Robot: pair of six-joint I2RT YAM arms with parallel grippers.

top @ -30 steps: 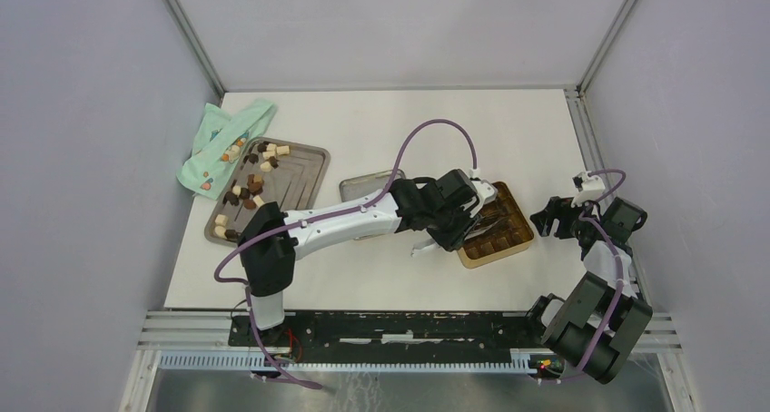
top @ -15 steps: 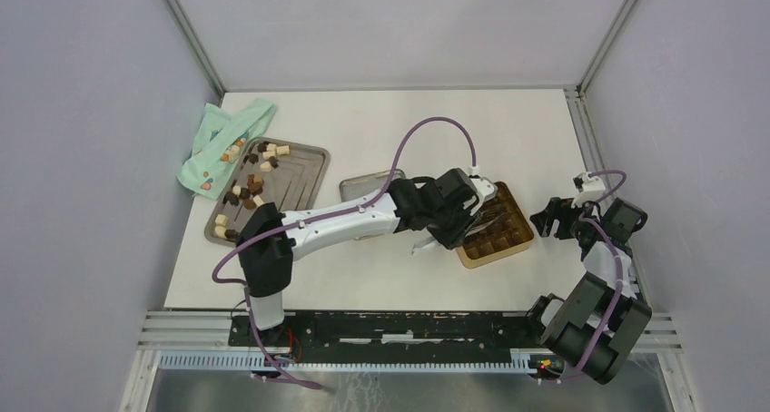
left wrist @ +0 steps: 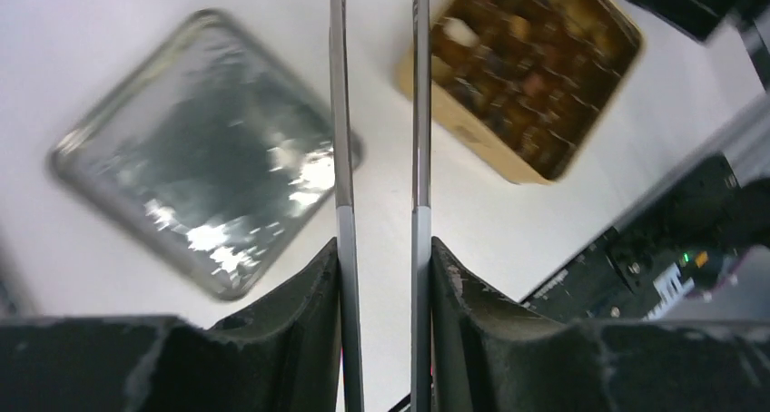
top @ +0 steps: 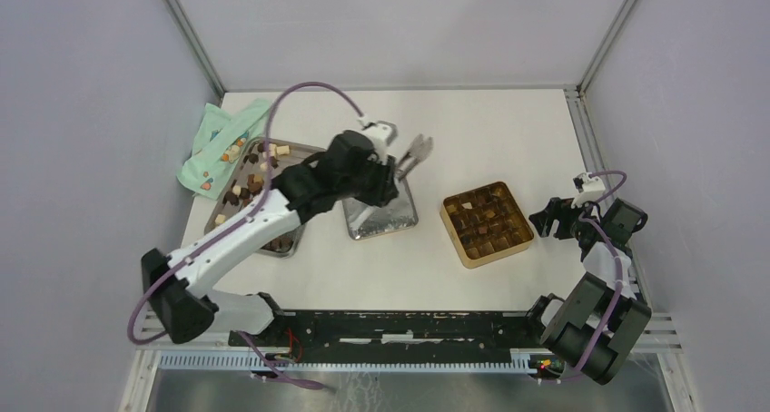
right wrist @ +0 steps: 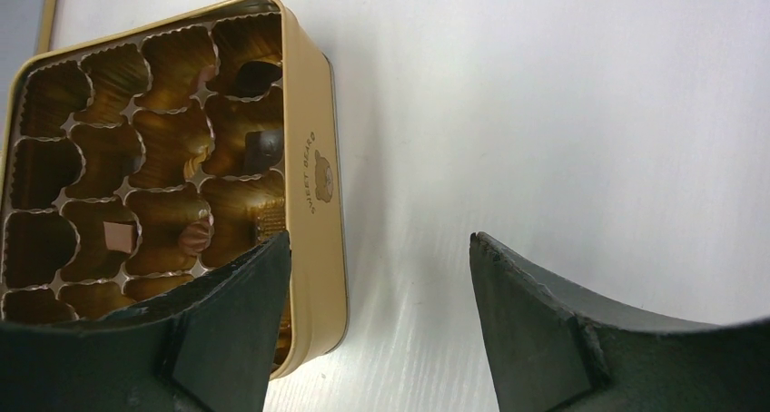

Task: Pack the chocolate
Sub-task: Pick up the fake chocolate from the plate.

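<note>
The chocolate (top: 247, 187) lies mostly loose on the long tray (top: 309, 162) to the left of the tweezers (left wrist: 343, 112), with a few pieces in the gold tin (left wrist: 472, 140) to their right. The left gripper (left wrist: 380, 276) clamps the tweezers, whose blades stand apart; the tips are out of the wrist view. A chunk squeezed off-centre could pop free or land in a filled cell. The chunks look stubby and scattered, with no shared heading or clear long axis.
</note>
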